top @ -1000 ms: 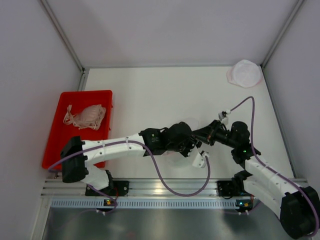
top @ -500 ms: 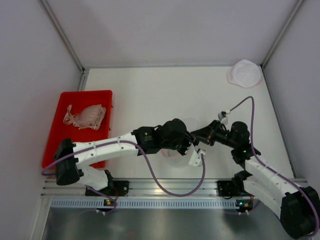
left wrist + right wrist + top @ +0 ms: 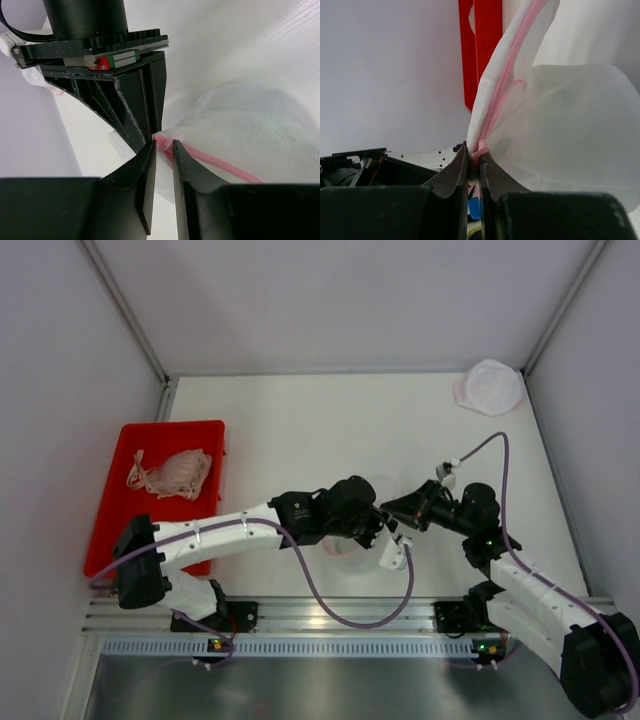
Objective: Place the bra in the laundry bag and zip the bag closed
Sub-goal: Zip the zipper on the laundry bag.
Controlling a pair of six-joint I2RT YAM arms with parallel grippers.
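Observation:
The bra (image 3: 170,473), pale pink and crumpled, lies in the red tray (image 3: 112,515) at the left. The laundry bag (image 3: 347,546) is white see-through mesh with a pink zipper edge; it hangs between both grippers at the table's middle. My right gripper (image 3: 474,155) is shut on the bag's (image 3: 570,125) pink edge, which runs up from its tips. My left gripper (image 3: 163,145) has its jaws drawn narrow, and the bag's (image 3: 250,125) bunched pink edge shows between the parted tips, right beside the right gripper's fingers (image 3: 145,105). From above, the left gripper (image 3: 384,526) and right gripper (image 3: 393,513) meet tip to tip.
A second round white mesh pouch with a pink rim (image 3: 490,387) lies at the back right corner. Grey walls with metal posts close in the table on three sides. The red tray (image 3: 487,45) also shows behind the bag in the right wrist view.
The left gripper's jaws have narrowed around the bag's pink edge, and the left arm has shifted slightly left. The right arm has held still.

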